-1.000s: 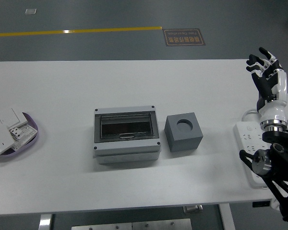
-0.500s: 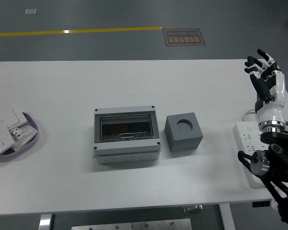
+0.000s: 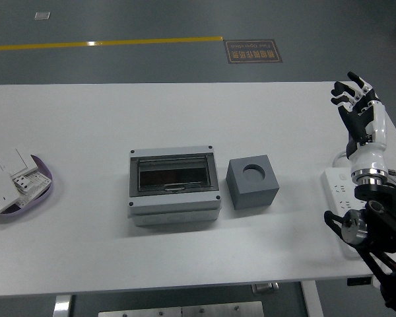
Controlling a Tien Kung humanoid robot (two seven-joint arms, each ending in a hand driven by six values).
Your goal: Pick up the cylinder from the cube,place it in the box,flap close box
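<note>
A grey cube (image 3: 253, 183) stands at the table's middle, with a round recess (image 3: 254, 172) in its top; I cannot tell whether a cylinder sits in it. Just left of it stands a light grey box (image 3: 175, 206) with a dark see-through flap (image 3: 173, 174) lying shut over its top. My right hand (image 3: 355, 99) is raised at the table's right edge, far right of the cube, with its fingers spread and nothing in it. My left arm does not show.
A white power strip (image 3: 338, 191) lies at the right edge, partly under my right arm. A purple dish (image 3: 41, 179) with white socket panels (image 3: 6, 175) sits at the left edge. The white table (image 3: 119, 119) spans the view.
My right hand has drifted a little to the left and slightly down, still spread. The box and cube have not moved.
</note>
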